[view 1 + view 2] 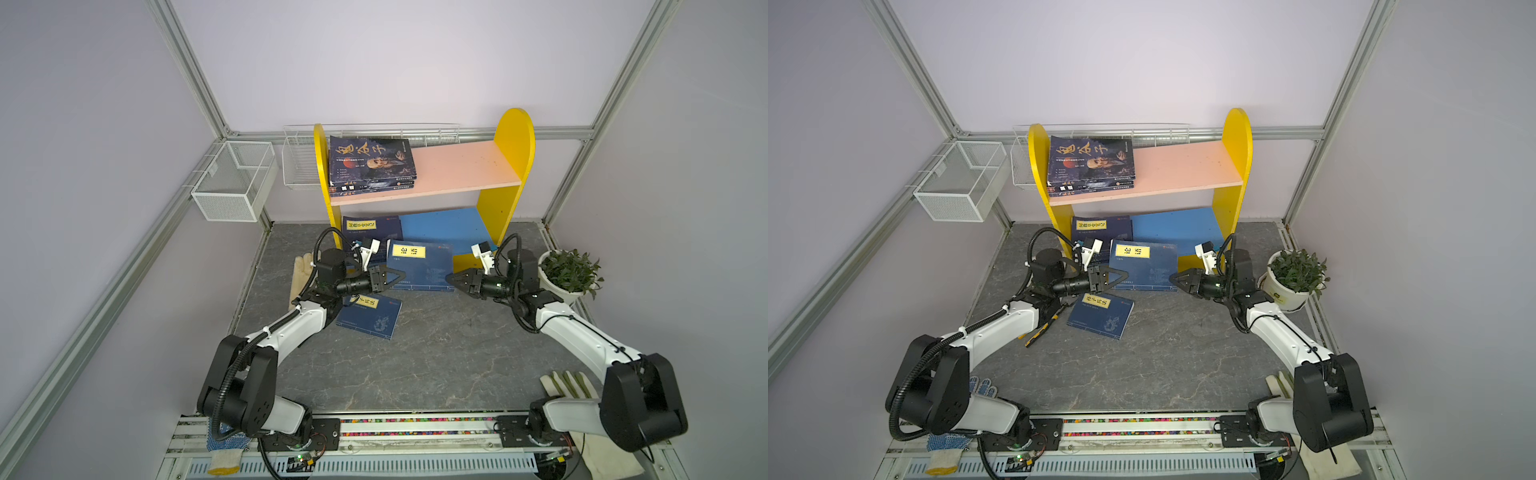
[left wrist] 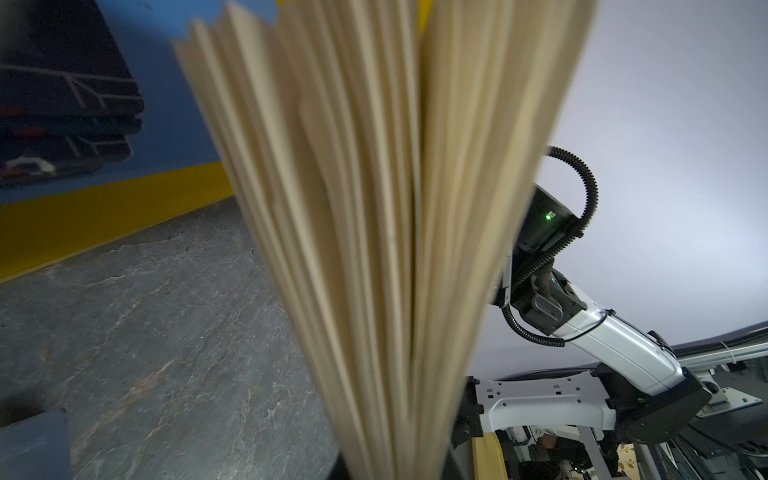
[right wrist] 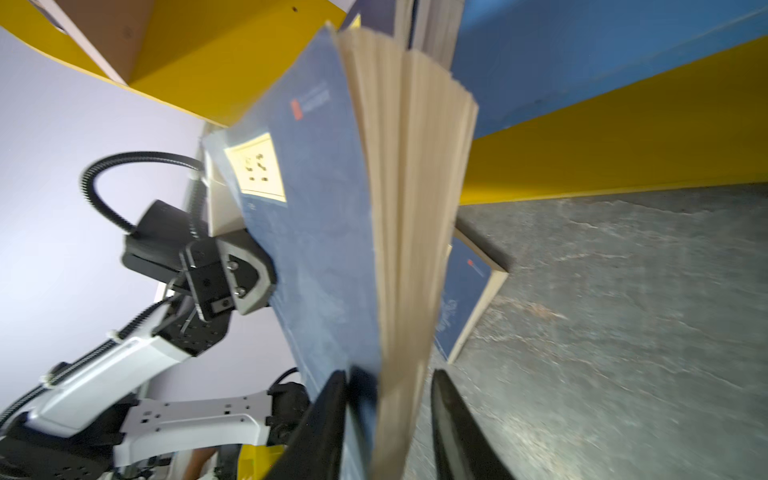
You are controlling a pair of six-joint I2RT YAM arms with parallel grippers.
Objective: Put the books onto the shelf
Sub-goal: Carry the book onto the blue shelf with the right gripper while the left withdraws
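The navy book with the yellow label is held flat between the 2 tools. Its long axis runs left to right, parallel to the front of the shelf. The left tool is clamped on the book's left edge, and in the left wrist view the pages fan out straight from the jaws. The right tool straddles the opposite edge with its jaws apart. The right wrist view shows a gap between the pages and 1 finger, so only the left arm seems to carry the book.

The blue lower board lies directly beyond the book, away from the robot. Its right half is bare, while a stack of navy books fills the left half. The shelf's right yellow foot stands just beside the right tool and looks the likeliest snag. Another navy book lies on the counter by the left arm. Dark paperbacks lie on the pink upper board.
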